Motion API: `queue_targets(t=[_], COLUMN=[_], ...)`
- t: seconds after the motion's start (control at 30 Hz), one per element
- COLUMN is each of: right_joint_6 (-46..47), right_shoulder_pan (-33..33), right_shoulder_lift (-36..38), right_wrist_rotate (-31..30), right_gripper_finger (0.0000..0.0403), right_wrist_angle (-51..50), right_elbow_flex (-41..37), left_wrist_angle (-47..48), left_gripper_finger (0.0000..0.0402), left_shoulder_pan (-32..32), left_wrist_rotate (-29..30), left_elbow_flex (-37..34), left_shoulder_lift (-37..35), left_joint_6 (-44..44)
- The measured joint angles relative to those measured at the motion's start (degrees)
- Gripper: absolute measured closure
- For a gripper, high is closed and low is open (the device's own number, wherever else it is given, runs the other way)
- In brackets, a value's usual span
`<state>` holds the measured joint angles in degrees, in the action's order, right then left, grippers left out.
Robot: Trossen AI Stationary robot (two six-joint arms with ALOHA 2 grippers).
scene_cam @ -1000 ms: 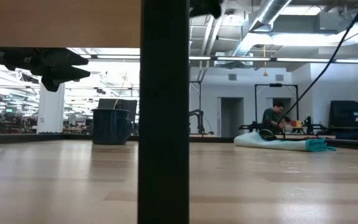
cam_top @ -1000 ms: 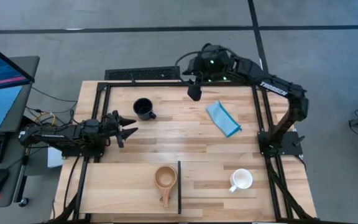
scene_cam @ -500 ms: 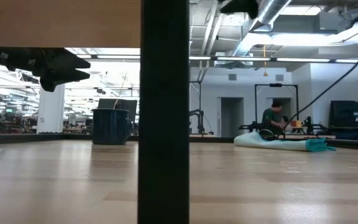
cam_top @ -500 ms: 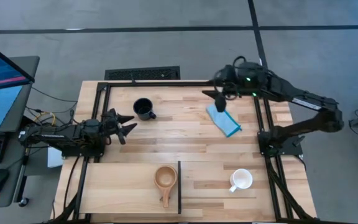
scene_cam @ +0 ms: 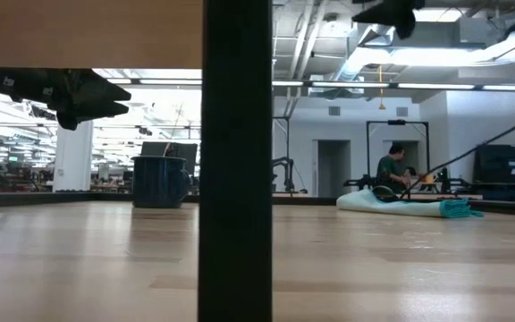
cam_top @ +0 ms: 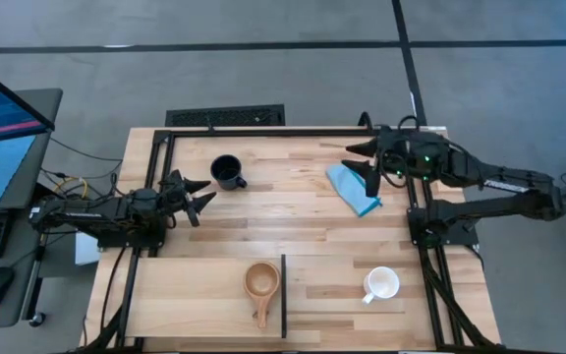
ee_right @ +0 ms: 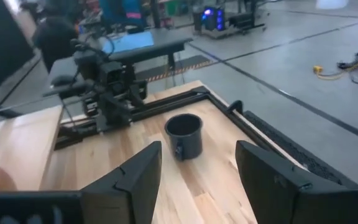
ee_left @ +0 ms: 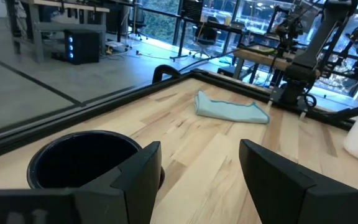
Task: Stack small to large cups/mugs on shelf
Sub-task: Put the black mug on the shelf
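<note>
A black mug [cam_top: 227, 171] stands upright on the table at the far left. A small tan wooden cup [cam_top: 261, 282] rests on its base on the pale shelf board [cam_top: 185, 295], beside the board's dark upright edge [cam_top: 283, 295]. Right of that edge, a white mug [cam_top: 381, 284] stands on the table. My left gripper [cam_top: 202, 197] is open, level, and just near-left of the black mug [ee_left: 82, 158]. My right gripper [cam_top: 362, 162] is open in the air above the far end of the light-blue cloth [cam_top: 353, 188].
The folded light-blue cloth lies flat at the far right of the table. A dark metal frame [cam_top: 263, 130] runs along the table's far and side edges. In the low view the dark upright [scene_cam: 236, 161] blocks the middle. Bare wood lies between the black mug and the cloth.
My right gripper has swung from above the table's far middle toward the right edge and come down somewhat, staying open; its arm has drawn back to the right. The cups and the cloth have kept their places.
</note>
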<state>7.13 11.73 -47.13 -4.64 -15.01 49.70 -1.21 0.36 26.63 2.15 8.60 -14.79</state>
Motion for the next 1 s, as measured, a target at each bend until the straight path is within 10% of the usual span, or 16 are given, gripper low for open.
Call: queue_targets(t=[0.5, 1.0], right_joint_6=[6.49, 9.45], right_shoulder_pan=[-0.93, -0.73], right_shoulder_lift=[10.54, 7.82], right_wrist_rotate=[-3.56, -4.48], right_gripper_finger=[0.0175, 0.0175], right_wrist_angle=[12.93, 14.5], right_elbow_flex=[-19.74, -22.02], left_wrist_angle=[0.0, -0.04], left_gripper_finger=[0.0193, 0.0193], left_shoulder_pan=[0.0, 0.0], left_wrist_rotate=[4.25, 4.33], left_elbow_flex=[0.0, 0.0], left_shoulder_lift=[-0.01, -0.02], left_joint_6=[0.07, 0.05])
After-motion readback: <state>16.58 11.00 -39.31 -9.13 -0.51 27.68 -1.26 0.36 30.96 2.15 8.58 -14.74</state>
